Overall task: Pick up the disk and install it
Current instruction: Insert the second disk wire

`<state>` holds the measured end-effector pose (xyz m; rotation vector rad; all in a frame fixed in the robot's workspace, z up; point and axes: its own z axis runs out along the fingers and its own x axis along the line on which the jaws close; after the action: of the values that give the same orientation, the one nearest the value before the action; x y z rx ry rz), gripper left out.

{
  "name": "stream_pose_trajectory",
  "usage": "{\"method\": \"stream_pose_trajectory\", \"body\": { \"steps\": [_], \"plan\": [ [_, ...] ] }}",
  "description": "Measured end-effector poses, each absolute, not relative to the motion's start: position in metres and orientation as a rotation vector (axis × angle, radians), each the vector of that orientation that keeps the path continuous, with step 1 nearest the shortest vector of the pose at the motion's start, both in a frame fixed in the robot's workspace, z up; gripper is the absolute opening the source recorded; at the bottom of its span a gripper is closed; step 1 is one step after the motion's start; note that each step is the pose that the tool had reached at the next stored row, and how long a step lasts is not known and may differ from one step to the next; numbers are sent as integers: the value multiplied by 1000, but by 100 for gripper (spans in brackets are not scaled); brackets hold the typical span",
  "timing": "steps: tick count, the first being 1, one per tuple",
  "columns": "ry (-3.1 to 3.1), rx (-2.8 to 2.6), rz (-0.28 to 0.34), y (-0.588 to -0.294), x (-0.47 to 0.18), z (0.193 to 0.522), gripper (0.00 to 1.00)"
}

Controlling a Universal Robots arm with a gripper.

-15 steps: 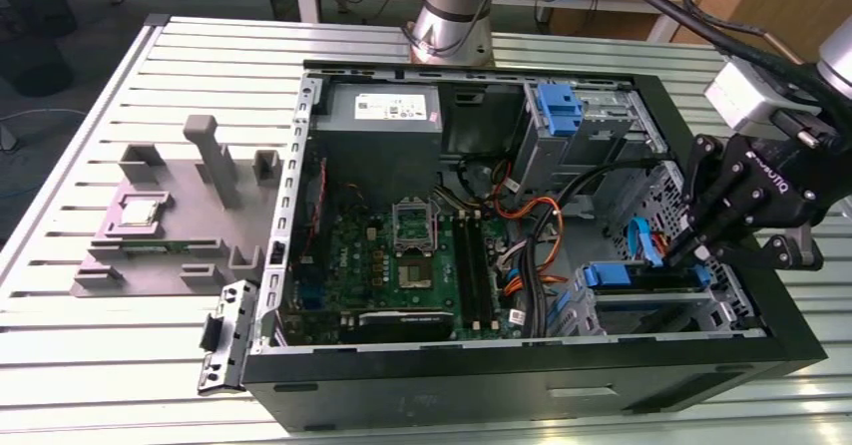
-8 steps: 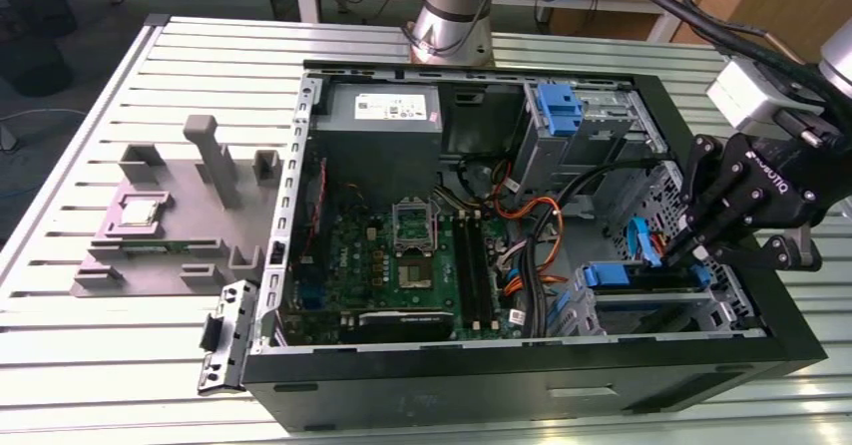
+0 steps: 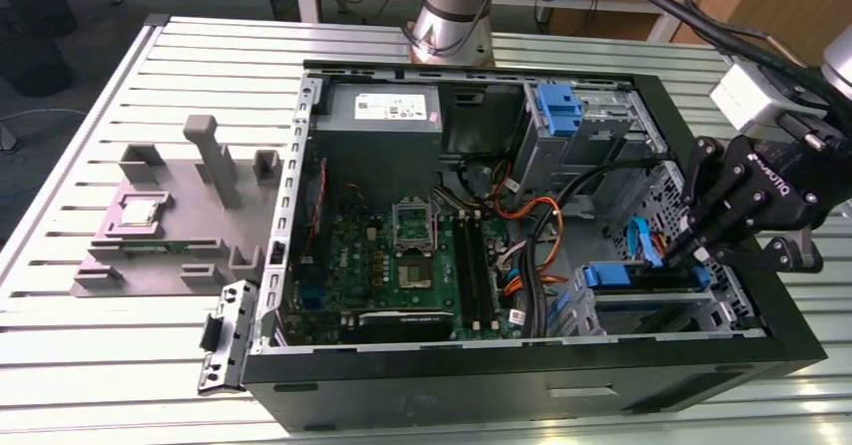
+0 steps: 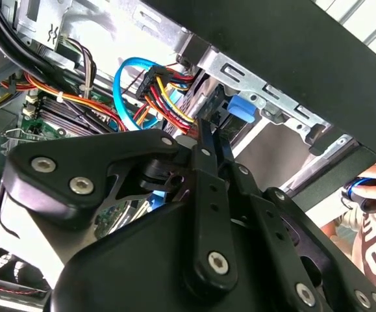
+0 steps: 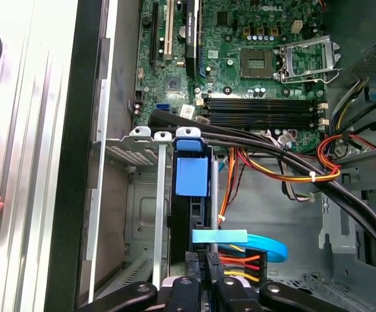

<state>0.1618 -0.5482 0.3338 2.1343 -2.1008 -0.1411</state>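
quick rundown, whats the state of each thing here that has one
black desktop computer case: lying on its side, side panel off
silver-metal disk in its bright blue bracket: standing on edge in the drive bay
black robot gripper: jaws closed, tips at the bay beside the disk
processor socket on the green motherboard: empty
small square silver processor chip: resting on the grey holder outside the case

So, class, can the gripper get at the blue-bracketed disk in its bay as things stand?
Probably yes: the gripper is right at the disk in the open case, though coloured cables crowd close beside it.
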Motion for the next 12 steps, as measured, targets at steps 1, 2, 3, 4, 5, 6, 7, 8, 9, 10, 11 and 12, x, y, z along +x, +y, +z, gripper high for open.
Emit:
{"method": "stream_pose_trajectory", "body": {
  "steps": [1,2,3,4,5,6,7,8,9,10,11,12],
  "plan": [
    [-2101,2134,-141,-548,162,334,16],
    [-2100,2134,-141,-548,162,334,16],
    [-2100,2134,-141,-548,162,334,16],
    [-2100,2134,-141,-548,162,334,16],
    [-2100,2134,-141,-548,162,334,16],
    [-2100,2134,-141,-548,162,334,16],
    [-2100,2134,-141,-548,162,334,16],
    [-2100,2134,-141,-548,162,334,16],
    [-2100,2134,-141,-548,162,335,16],
    [-2100,2134,-141,-548,162,335,16],
    [-2100,2134,-141,-548,162,336,16],
    [-2100,2134,-141,-548,162,336,16]
  ]
}}
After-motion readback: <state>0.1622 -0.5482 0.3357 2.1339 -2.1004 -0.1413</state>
